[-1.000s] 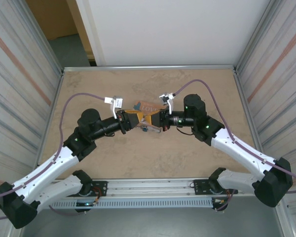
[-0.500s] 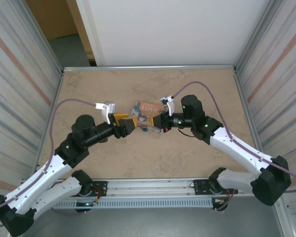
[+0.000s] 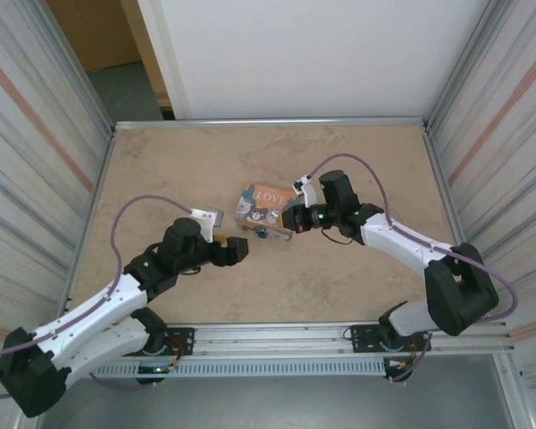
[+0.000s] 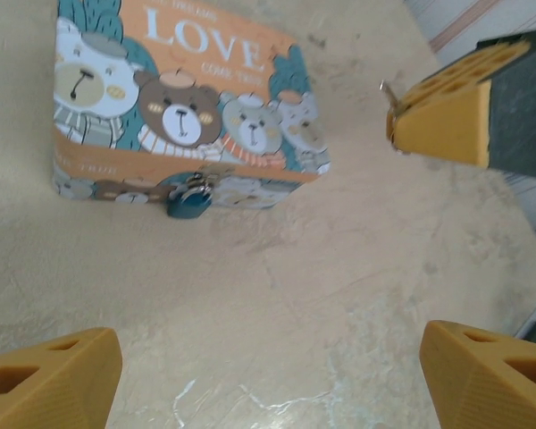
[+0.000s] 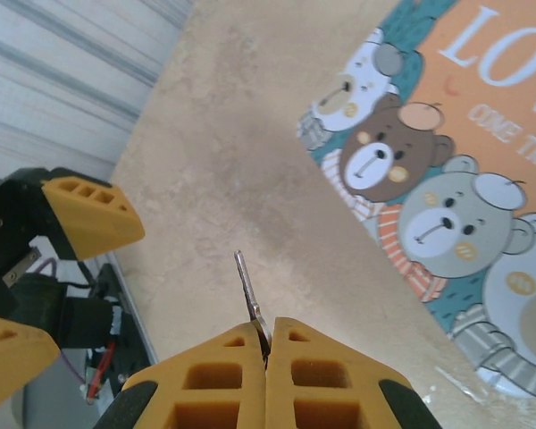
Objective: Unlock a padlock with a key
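Observation:
The padlock (image 4: 188,201) is a small blue-green lock hanging at the front edge of the orange "LOVE" box (image 4: 188,98), which lies flat on the table (image 3: 339,268). My left gripper (image 4: 268,362) is open a little way back from the box (image 3: 263,206), with nothing between its yellow fingers (image 4: 49,375). My right gripper (image 5: 266,338) is shut on the key (image 5: 248,295), a thin grey blade that sticks out past the fingertips. In the top view the right gripper (image 3: 290,220) sits at the box's right corner and the left gripper (image 3: 236,250) sits near-left of the box.
Bare tan table surface surrounds the box. Metal rails edge the table, and corrugated walls (image 3: 36,179) stand on both sides. The left arm's purple cable (image 3: 138,207) loops over the left part of the table.
The left gripper has opened, parted from the right gripper high above the box and pulled back toward the near left. The right gripper still pinches the key and has shifted slightly toward the box.

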You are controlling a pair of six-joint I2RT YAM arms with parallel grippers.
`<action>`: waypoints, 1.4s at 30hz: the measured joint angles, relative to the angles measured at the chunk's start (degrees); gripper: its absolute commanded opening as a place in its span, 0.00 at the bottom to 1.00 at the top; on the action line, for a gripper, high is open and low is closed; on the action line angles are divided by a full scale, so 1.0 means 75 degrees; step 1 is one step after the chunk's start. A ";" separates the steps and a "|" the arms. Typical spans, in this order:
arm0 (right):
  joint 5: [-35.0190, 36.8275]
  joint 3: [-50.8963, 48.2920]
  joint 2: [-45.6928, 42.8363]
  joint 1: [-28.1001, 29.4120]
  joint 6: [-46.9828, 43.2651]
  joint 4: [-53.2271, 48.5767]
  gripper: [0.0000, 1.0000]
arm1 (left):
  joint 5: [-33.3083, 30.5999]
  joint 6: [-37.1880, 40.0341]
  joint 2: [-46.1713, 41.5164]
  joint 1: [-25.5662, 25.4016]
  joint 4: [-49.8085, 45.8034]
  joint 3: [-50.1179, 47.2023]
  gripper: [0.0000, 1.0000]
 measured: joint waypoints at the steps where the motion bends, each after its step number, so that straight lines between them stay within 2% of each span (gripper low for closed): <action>1: -0.0029 0.0000 0.0102 -0.0058 0.0017 0.0029 0.00 | 0.0000 0.0015 0.0154 0.0000 0.0070 -0.0003 0.87; 12: -0.0064 0.0003 0.1102 -0.0391 0.0163 0.0178 0.00 | 0.0032 -0.0047 0.1961 0.0000 0.1536 -0.0128 0.87; 21: -0.0032 0.0003 0.1381 -0.0490 0.0175 0.0079 0.00 | 0.0184 -0.0210 0.3112 0.0134 0.2495 -0.0128 0.87; 27: -0.0064 0.0006 0.1443 -0.0527 0.0178 0.0017 0.00 | 0.0379 -0.0256 0.3972 0.0443 0.3185 -0.0111 0.84; 42: -0.0093 0.0009 0.1469 -0.0548 0.0178 0.0017 0.00 | 0.0530 -0.0017 0.5700 0.0469 0.4555 0.0414 0.74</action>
